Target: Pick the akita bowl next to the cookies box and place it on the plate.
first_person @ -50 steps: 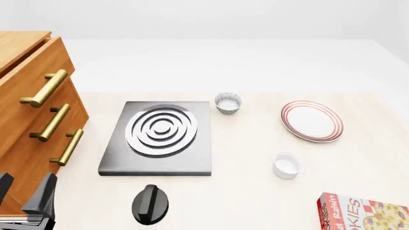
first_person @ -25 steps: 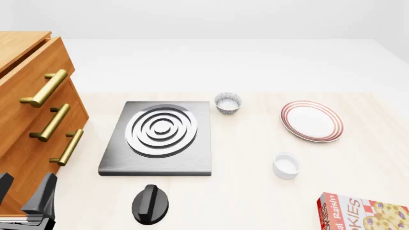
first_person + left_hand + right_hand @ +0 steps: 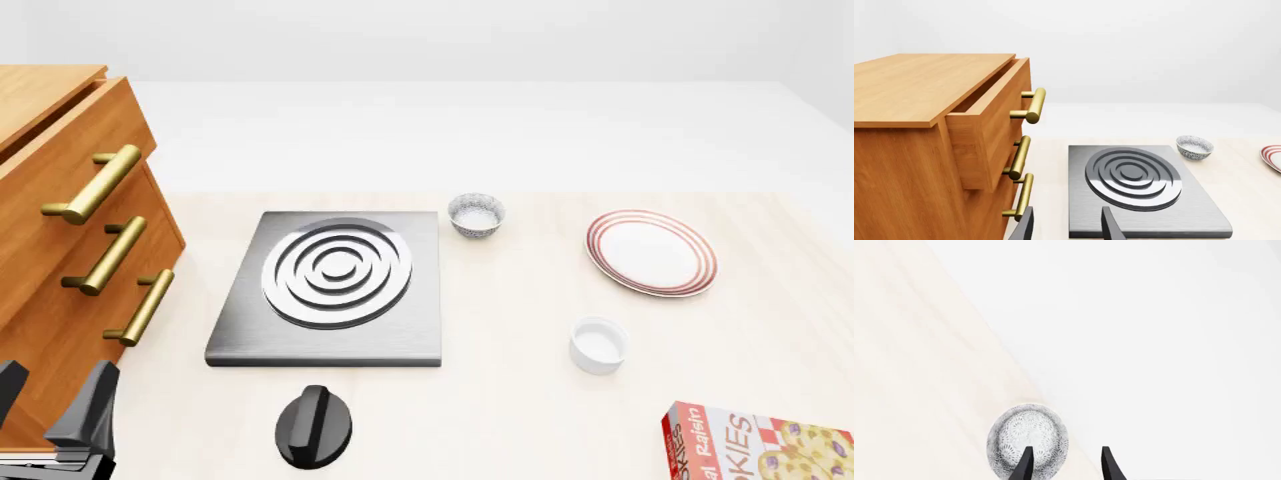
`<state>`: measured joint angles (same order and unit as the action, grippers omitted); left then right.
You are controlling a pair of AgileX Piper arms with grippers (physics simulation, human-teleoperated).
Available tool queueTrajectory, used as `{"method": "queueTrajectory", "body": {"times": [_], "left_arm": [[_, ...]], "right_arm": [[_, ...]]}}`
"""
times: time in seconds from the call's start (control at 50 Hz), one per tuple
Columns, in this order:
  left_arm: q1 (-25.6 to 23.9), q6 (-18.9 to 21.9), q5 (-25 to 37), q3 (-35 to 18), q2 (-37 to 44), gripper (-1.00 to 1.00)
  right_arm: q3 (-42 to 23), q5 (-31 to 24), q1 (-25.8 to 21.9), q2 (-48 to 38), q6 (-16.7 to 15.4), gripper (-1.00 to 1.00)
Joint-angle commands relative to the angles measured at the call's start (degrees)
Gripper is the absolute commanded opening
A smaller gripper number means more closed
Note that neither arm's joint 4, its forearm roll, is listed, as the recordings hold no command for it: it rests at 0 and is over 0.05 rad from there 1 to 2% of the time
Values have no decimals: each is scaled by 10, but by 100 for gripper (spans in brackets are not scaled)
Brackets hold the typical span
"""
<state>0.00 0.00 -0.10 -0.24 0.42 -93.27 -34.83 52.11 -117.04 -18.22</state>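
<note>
In the right wrist view an akita bowl [image 3: 1029, 439], speckled grey and white, sits on the pale table near its edge. My right gripper [image 3: 1067, 450] is open just short of it, and one finger [image 3: 1025, 465] overlaps the bowl's near rim. The cookies box [image 3: 755, 446] shows only in the front view, at the near right corner. The red-ringed plate [image 3: 650, 252] lies at the right, with its edge also visible as a plate [image 3: 1273, 157] sliver. A look-alike bowl [image 3: 477, 215] stands beside the stove. My left gripper [image 3: 54, 388] is open and empty at the near left.
A grey stove burner plate [image 3: 334, 288] lies in the middle with a black knob [image 3: 314, 427] in front of it. A plain white cup [image 3: 597, 344] stands between the plate and the box. A wooden drawer cabinet [image 3: 74, 240] with brass handles fills the left.
</note>
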Motion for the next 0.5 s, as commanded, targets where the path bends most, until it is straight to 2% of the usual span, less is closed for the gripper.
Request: {"method": "queueTrajectory", "body": {"times": [0.02, 0.5], "left_arm": [[0, 0, 0, 0, 0, 100], [0, 0, 0, 0, 0, 100]], "right_arm": [[-1, 8, -1, -25, -7, 100], [9, 23, 7, -60, -28, 100]]}}
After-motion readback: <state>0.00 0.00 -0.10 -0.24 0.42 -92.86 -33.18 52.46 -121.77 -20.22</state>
